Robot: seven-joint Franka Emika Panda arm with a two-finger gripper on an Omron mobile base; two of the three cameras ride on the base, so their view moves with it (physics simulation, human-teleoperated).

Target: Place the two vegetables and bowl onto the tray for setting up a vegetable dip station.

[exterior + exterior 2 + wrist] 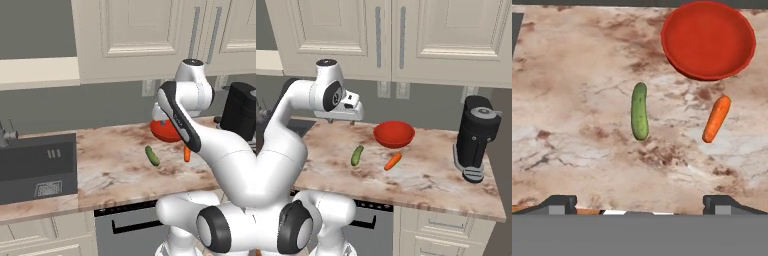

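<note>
The surface is a slab of mottled marble, cream veined with rust brown, smooth and flat. On it sits the bowl, a plain glossy red round dish, wide and shallow, with nothing inside it. Near the bowl's front lies a short tapered orange carrot, apart from the bowl and not touching it. Beside the carrot, a little apart on the sink side, lies a stubby green cucumber with rounded ends. Both vegetables lie flat on the stone. At the far right end of the surface stands a dark cylindrical coffee machine. A dark rectangular sink is sunk into the left end. The hand hangs above the surface, its two dark tips spread wide with nothing between them, the cucumber and carrot below it.
</note>
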